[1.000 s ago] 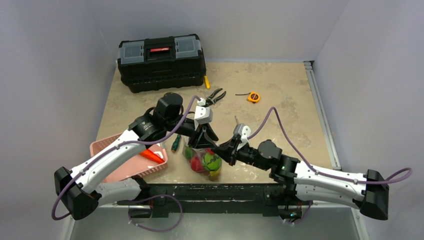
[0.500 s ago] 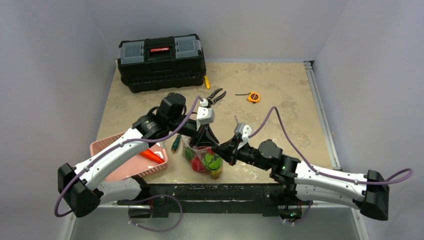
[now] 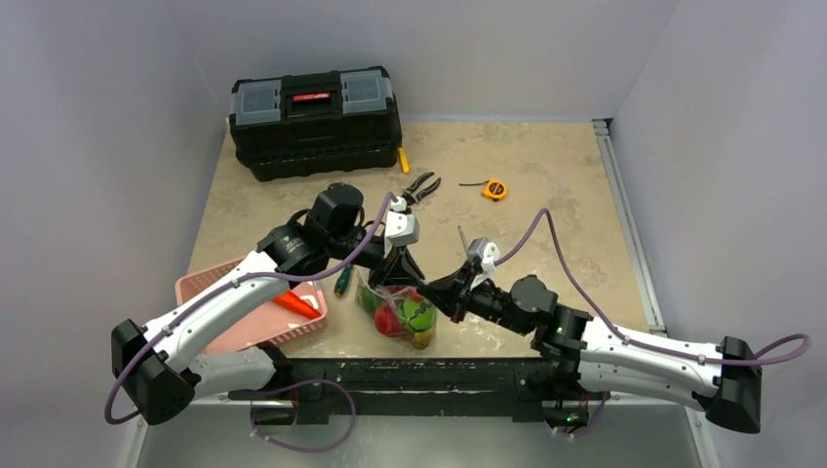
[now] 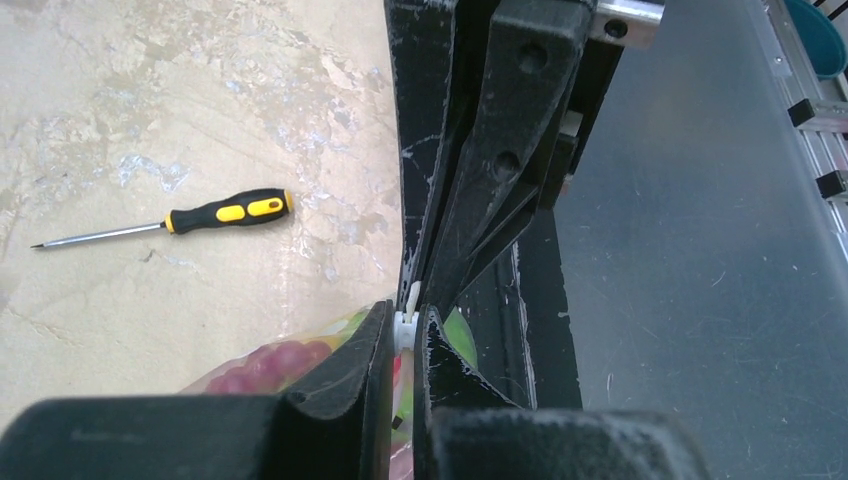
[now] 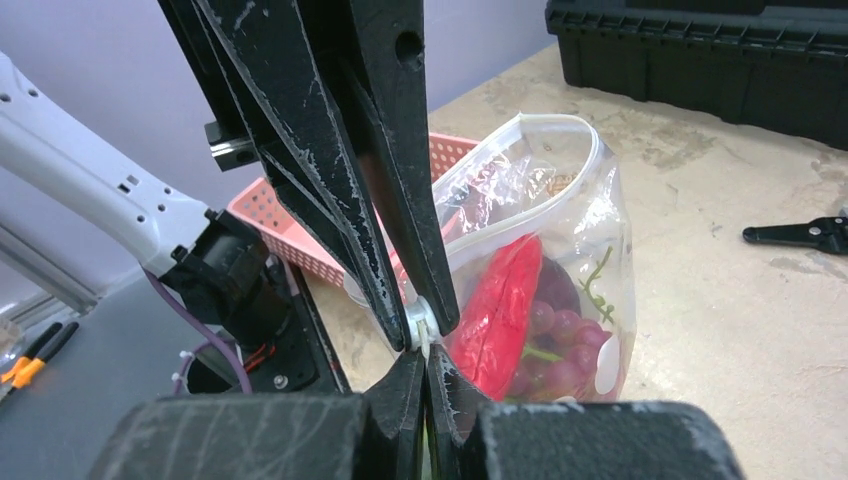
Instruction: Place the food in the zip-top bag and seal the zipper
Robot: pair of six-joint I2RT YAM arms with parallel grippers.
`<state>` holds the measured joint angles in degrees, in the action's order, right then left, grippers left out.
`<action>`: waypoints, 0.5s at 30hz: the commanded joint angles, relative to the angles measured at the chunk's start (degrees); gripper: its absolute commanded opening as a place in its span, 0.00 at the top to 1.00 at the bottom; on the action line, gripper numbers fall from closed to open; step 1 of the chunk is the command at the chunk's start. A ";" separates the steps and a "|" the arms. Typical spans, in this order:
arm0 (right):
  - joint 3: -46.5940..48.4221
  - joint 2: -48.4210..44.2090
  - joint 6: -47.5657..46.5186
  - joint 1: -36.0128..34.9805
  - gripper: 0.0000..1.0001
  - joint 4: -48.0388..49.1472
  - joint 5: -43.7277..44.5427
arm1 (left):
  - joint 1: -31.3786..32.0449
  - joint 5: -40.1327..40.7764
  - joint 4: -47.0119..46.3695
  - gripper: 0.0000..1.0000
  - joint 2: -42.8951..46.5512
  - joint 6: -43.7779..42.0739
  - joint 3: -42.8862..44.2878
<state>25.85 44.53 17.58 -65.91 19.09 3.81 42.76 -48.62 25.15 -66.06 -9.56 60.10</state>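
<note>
No text, brand or number can be read in any view. The black toolbox (image 3: 314, 119) at the surface's far left corner carries a small red plate (image 3: 311, 97) in the middle of its lid, but any lettering on it is too small to make out. The orange tape measure (image 3: 494, 189), toward the surface's far edge, shows a face too tiny to read. Up close, the clear plastic of the zip-top bag (image 5: 540, 270) and its whitish zipper (image 5: 590, 140) show no legible print, and the handle of the yellow-and-black screwdriver (image 4: 228, 211) shows no legible marking.
</note>
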 commanded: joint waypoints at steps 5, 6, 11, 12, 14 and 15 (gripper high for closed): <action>-1.30 -4.25 4.01 -0.05 1.00 9.15 4.36 | -0.44 2.38 3.47 0.98 1.97 -1.45 -1.59; -1.32 -4.05 4.03 -0.03 1.00 8.96 4.41 | -0.48 2.32 3.38 0.96 2.20 -1.43 -1.60; -1.96 -4.38 4.69 -0.03 1.00 9.33 4.62 | -0.80 3.90 4.03 0.95 3.32 -2.16 -2.33; -1.96 -4.41 4.72 -0.04 1.00 9.08 4.83 | -0.98 4.05 4.53 0.96 3.39 -2.44 -2.43; -1.82 -4.65 4.57 -0.06 1.00 8.93 4.78 | -1.31 4.44 5.14 0.96 3.36 -2.73 -2.65; -1.70 -4.78 4.49 -0.08 1.00 8.67 4.82 | -1.38 4.74 5.50 0.96 3.42 -2.87 -2.67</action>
<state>23.42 41.78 21.50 -66.00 22.00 6.33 42.35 -45.67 26.61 -63.44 -10.50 58.48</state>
